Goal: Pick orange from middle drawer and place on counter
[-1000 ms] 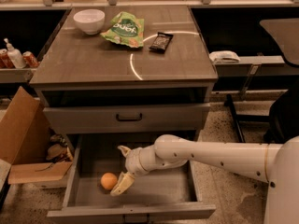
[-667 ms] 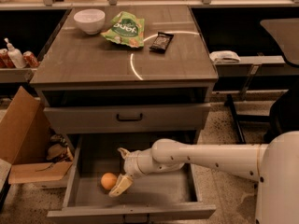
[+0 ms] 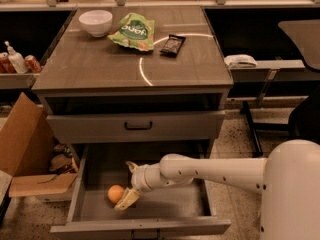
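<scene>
The orange lies in the middle drawer — hand just beside it.

The single camera sits high in front of the broad grey-brown wood-grain counter, tilted steeply down, at middling range. The counter fills 12 o'clock; the wide grey metal middle drawer lies open at 6 o'clock. The white arm enters from 4 o'clock, its pale two-finger gripper inside the drawer, fingers spread.

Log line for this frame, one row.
phase: pre-grasp | gripper: open, inside middle drawer, right beside orange | orange: on drawer floor, not gripped | counter: orange not placed yet
</scene>
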Controlling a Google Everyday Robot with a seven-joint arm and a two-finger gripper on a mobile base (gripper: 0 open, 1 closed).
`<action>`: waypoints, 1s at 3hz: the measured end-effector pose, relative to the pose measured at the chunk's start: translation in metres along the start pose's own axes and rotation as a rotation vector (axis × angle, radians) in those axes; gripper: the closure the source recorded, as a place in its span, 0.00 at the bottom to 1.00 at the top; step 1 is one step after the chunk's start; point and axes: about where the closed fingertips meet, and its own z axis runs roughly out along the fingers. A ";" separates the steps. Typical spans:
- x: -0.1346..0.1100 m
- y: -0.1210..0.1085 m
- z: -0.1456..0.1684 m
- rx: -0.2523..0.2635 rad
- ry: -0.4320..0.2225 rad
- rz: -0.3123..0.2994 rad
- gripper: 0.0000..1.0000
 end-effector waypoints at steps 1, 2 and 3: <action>0.007 -0.001 0.014 0.002 0.013 0.009 0.00; 0.014 -0.001 0.026 0.013 0.031 0.011 0.00; 0.021 -0.001 0.038 0.016 0.043 0.016 0.00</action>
